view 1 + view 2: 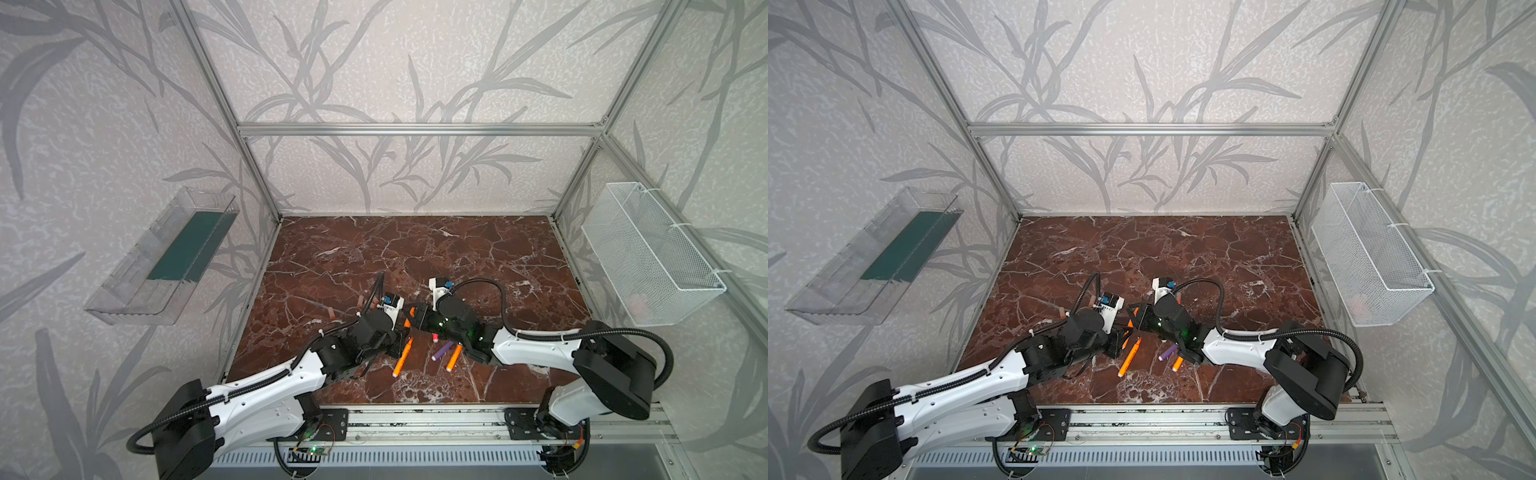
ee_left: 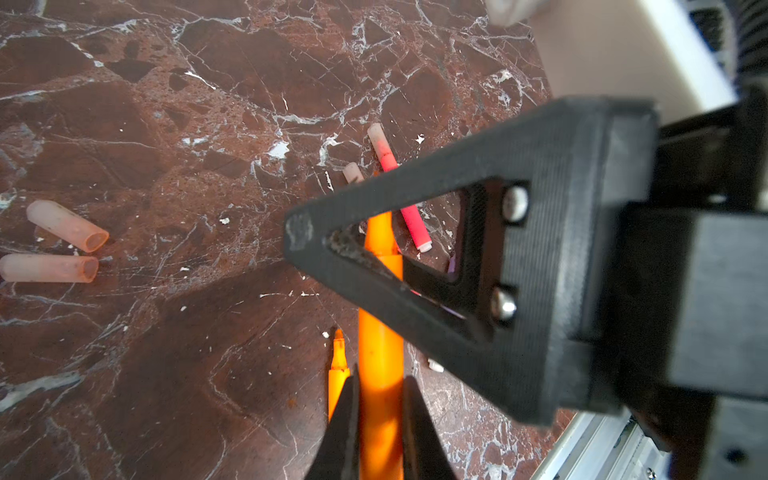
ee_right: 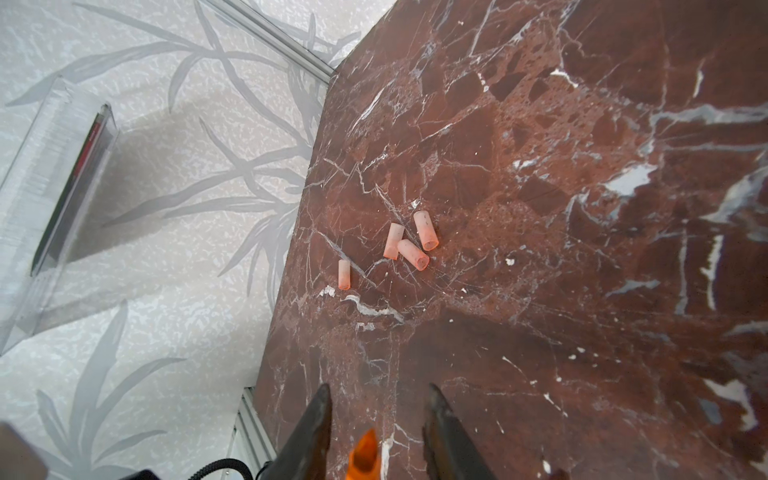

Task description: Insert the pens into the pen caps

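My left gripper [image 2: 380, 374] is shut on an orange pen [image 2: 380, 316] and holds it above the marble table [image 1: 415, 249]. My right gripper [image 3: 378, 388] faces it, jaws apart on either side of that pen's orange tip [image 3: 365, 453] without touching it. In both top views the two grippers meet at mid-table [image 1: 409, 322] [image 1: 1131, 322]. Another orange pen [image 1: 403, 357], a purple pen [image 1: 441, 352] and a third orange pen [image 1: 454, 357] lie nearer the front. A pink-red pen [image 2: 409, 216] lies under the right finger [image 2: 561, 166]. Several pale pen caps [image 3: 412, 254] lie loose to the left [image 1: 332, 314].
A clear plastic bin [image 1: 166, 257] hangs on the left wall and a white mesh basket [image 1: 648, 253] on the right wall. An aluminium rail [image 1: 415, 424] runs along the table's front edge, carrying both arm bases.
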{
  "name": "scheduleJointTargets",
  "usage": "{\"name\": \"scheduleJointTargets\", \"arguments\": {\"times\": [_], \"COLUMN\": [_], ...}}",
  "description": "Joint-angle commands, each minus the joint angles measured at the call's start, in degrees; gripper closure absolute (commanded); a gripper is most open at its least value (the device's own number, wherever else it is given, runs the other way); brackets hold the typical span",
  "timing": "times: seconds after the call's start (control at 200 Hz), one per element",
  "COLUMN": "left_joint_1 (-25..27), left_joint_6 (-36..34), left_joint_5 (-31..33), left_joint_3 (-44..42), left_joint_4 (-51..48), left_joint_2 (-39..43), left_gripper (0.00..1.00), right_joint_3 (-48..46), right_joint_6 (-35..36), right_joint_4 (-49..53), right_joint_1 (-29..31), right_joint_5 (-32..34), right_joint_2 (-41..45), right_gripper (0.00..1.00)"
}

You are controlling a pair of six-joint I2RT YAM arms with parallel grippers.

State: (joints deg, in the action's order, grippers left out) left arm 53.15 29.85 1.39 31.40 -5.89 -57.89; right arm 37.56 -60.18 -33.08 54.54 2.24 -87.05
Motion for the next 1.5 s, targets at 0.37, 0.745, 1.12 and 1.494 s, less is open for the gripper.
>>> {"name": "scheduleJointTargets", "arguments": {"times": [0.37,0.745,1.12,1.494], "left_joint_1": [0.2,0.6,0.6,0.3], "left_joint_6": [-1.5,-1.6,-1.8,-0.1], "left_joint_5": [0.9,1.3,2.1,5.1], "left_joint_3": [-0.2,-2.4,-3.1,-3.2], "left_joint_4": [3.5,6.9,9.4,8.2], "left_joint_2": [-0.5,-1.8,-3.8,-3.4], "left_gripper": [0.75,0.61,0.62,1.00], "right_joint_3": [0.3,-2.0,-2.4,-2.3], "right_joint_6": [-6.1,-11.9,-13.0,-11.4], "right_joint_4": [-1.8,-7.6,-11.1,-10.0], "right_joint_1": [1.8,2.2,3.1,3.4], "right_joint_5": [1.3,2.1,1.8,2.7], "right_joint_2": [-0.7,-1.8,-2.4,-2.0], "right_gripper": [1.00,1.00,1.00,0.81]}}
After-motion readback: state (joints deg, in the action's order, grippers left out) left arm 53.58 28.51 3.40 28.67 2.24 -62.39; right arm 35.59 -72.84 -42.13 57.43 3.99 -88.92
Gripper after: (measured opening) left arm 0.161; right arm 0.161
